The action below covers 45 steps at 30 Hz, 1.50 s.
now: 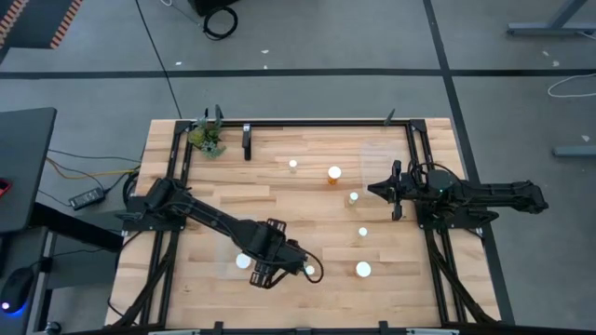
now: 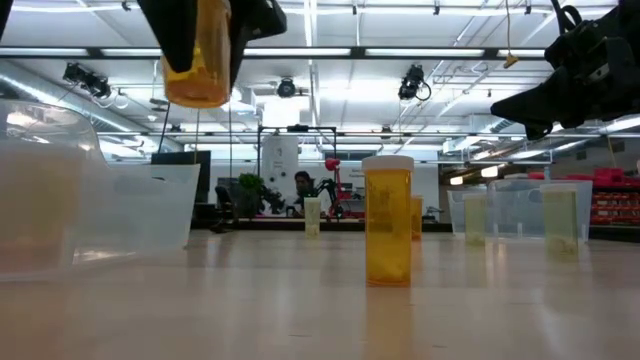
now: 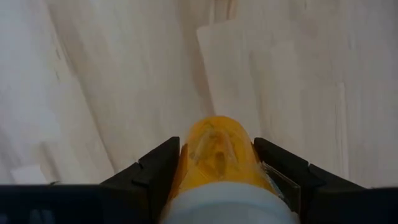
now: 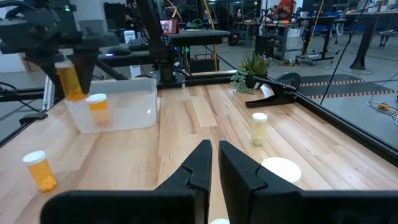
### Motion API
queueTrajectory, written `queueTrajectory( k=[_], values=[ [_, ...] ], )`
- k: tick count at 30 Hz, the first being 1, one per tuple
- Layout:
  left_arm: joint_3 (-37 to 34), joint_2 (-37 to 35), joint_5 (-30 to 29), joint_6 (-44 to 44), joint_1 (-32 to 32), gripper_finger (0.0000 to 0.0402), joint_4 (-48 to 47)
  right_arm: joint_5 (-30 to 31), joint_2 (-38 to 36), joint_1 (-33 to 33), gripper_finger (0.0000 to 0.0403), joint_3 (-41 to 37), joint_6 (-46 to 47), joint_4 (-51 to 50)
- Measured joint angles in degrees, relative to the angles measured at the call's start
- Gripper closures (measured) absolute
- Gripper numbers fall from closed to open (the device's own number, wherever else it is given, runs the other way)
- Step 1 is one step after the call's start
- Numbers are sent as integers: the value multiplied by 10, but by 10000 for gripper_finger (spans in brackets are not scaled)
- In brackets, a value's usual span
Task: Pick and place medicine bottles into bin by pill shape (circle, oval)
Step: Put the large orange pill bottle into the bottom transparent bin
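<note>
The left gripper's (image 3: 217,180) fingers (image 3: 149,171) are closed on either side of an amber bottle (image 3: 217,152), its white cap toward the wrist and its base pointing down at the tabletop (image 3: 124,74). In the low view this held bottle (image 2: 197,60) hangs well above the wood, off the surface. From above, the left gripper (image 1: 270,265) sits at the near middle of the tabletop (image 1: 233,177), just beside a clear plastic bin (image 4: 118,102) that already holds one bottle (image 4: 97,109).

The right gripper (image 4: 214,162) holds nothing; its fingers (image 4: 196,165) stand nearly together with only a thin gap between them. It hovers at the right side of the tabletop (image 1: 396,191).

Other bottles stand upright and apart on the wood: one near the middle (image 1: 334,174), a paler one farther back (image 1: 292,165), one just left of the right gripper (image 1: 353,196), one nearer (image 1: 362,232), and a wide white cap at the near right (image 1: 363,270). A small green plant (image 1: 209,140) sits at the far left corner.
</note>
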Motion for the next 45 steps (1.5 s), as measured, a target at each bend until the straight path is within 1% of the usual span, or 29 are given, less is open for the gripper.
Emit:
queueTrajectory(
  k=[4, 10, 17, 20, 24, 27, 31, 35, 39, 42, 45],
  values=[
    [0, 0, 0, -4, -2, 196, -35, 0, 0, 0, 366, 0, 0, 0],
    [-10, 0, -12, -5, -2, 204, -53, 0, 0, 0, 366, 0, 0, 0],
    [-10, 0, -26, -5, -3, 197, -71, 0, 0, 0, 366, 0, 0, 0],
    [-23, -1, -27, -12, -3, 199, -67, 0, 0, 0, 366, 0, 0, 0],
    [-68, -7, -27, -17, -6, 203, -70, 0, 0, 0, 366, 0, 0, 0],
    [-110, -16, -26, -17, -7, 198, -69, 0, 0, 0, 366, 0, 0, 0],
    [-157, -49, -26, -26, -7, 196, -56, 0, 0, 0, 366, 0, 0, -2],
    [-205, -96, -27, -51, -3, 201, -21, 0, 0, 0, 366, 0, 0, -1],
    [-263, -139, -27, -75, -1, 197, 21, 0, 0, 0, 366, 0, 0, -1],
    [-301, -160, -27, -80, 2, 193, 48, 0, 0, 0, 366, 0, 0, -1],
    [-331, -162, -27, -78, 8, 194, 71, 0, 0, 0, 366, 0, 0, 0]
  ],
)
